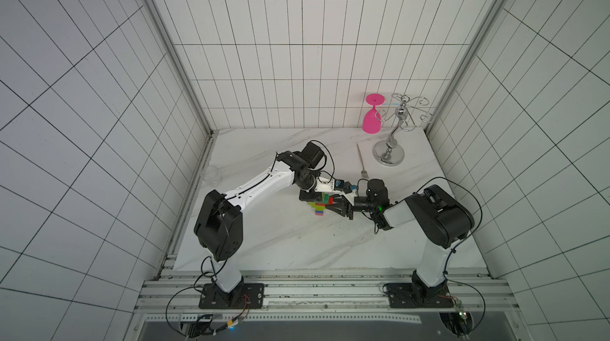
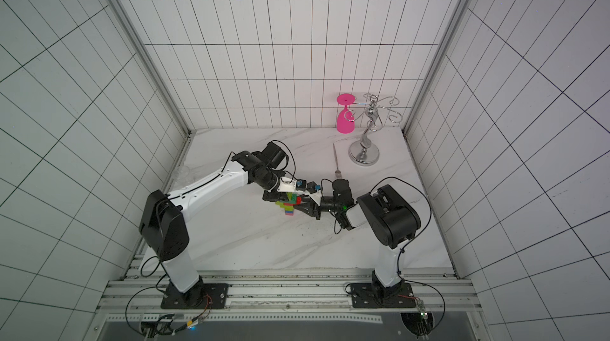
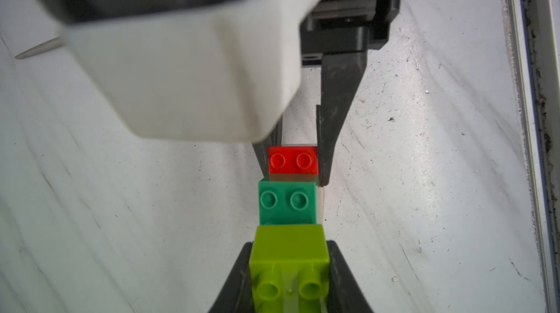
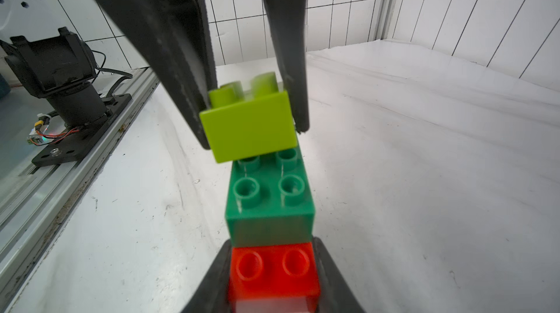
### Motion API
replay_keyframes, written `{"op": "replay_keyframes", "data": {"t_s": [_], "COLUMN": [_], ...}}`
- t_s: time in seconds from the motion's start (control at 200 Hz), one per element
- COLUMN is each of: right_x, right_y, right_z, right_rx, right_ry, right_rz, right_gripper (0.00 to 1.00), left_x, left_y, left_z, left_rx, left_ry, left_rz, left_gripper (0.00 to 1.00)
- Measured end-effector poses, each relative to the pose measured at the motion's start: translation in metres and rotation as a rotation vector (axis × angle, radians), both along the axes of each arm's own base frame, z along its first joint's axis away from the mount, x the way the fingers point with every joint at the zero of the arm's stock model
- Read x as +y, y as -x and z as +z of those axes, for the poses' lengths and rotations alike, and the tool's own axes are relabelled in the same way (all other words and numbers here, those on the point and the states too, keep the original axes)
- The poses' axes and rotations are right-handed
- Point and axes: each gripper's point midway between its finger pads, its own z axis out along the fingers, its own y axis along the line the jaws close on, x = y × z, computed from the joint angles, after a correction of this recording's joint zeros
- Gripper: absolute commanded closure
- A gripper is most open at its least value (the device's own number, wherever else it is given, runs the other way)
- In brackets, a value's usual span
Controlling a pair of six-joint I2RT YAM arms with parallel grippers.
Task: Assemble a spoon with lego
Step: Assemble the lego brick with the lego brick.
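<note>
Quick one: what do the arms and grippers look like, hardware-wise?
The left arm and right arm have white link shells, black joint housings and black bolted base plates. Loose black cables loop outside. The left gripper and right gripper have black, tapered fingers on white mounts with small blue parts.

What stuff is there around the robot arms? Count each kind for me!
Lego spoon: 1
Fork: 1
Pink glass: 1
Silver rack: 1
Clear cup: 1
Total: 5
</note>
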Motion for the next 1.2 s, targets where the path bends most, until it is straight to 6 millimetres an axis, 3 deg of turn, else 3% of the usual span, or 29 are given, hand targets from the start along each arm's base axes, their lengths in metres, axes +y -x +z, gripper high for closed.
{"op": "replay_keyframes", "data": {"t_s": [1.199], "right_x": [-0.002], "right_y": [-0.001], "right_z": [-0.003], "right_rx": [0.005], "right_ry": [0.025], "right_rz": [0.027], "right_gripper": [0.75], "left_x": [-0.005], "left_y": [-0.001], "left_z": [-0.011], "left_rx": [0.083], "left_ry": [-0.107], "left_rz": [-0.014], "left_gripper": [0.85]}}
